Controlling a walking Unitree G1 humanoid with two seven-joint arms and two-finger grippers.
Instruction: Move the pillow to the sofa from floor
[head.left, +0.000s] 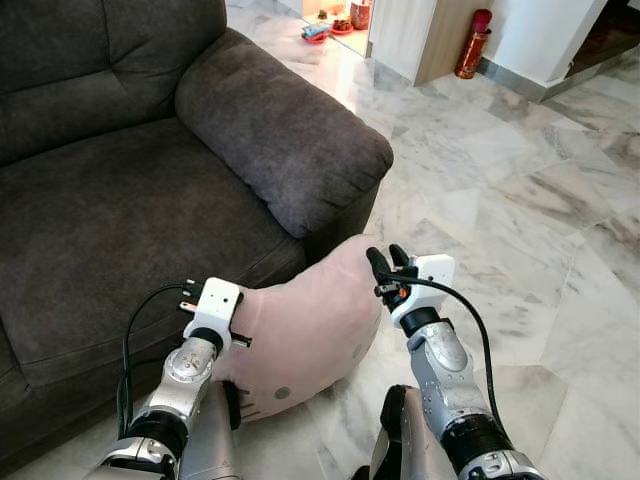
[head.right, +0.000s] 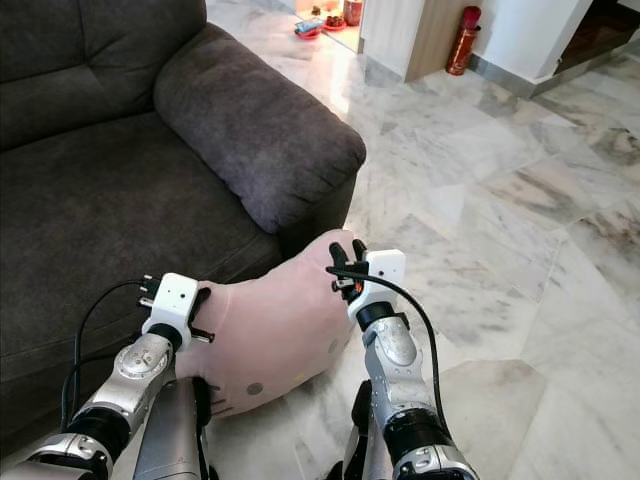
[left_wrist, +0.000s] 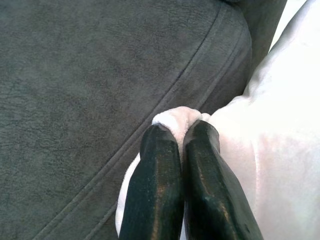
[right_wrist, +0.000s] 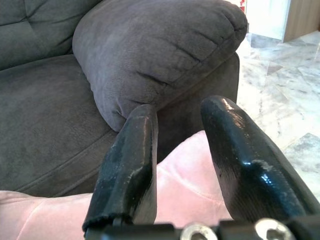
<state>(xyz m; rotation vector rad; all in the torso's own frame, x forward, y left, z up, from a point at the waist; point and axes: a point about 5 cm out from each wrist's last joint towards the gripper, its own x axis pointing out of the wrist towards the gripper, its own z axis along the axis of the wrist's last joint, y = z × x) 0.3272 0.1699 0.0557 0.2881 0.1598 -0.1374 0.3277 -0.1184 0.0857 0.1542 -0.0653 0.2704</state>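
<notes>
A pale pink pillow (head.left: 305, 325) is held up between my arms, just in front of the dark grey sofa (head.left: 110, 200), level with the seat's front edge. My left gripper (left_wrist: 181, 131) is shut on a pinched corner of the pillow (left_wrist: 260, 130), right at the seat cushion's edge. My right gripper (head.left: 388, 262) is at the pillow's right top edge, fingers (right_wrist: 132, 160) apart with the pink fabric (right_wrist: 190, 190) below and between them; whether they touch it I cannot tell.
The sofa's thick armrest (head.left: 280, 125) stands just beyond the pillow. Marble floor (head.left: 520, 190) stretches to the right. A red fire extinguisher (head.left: 474, 42) and a wooden cabinet (head.left: 410, 35) stand at the far wall.
</notes>
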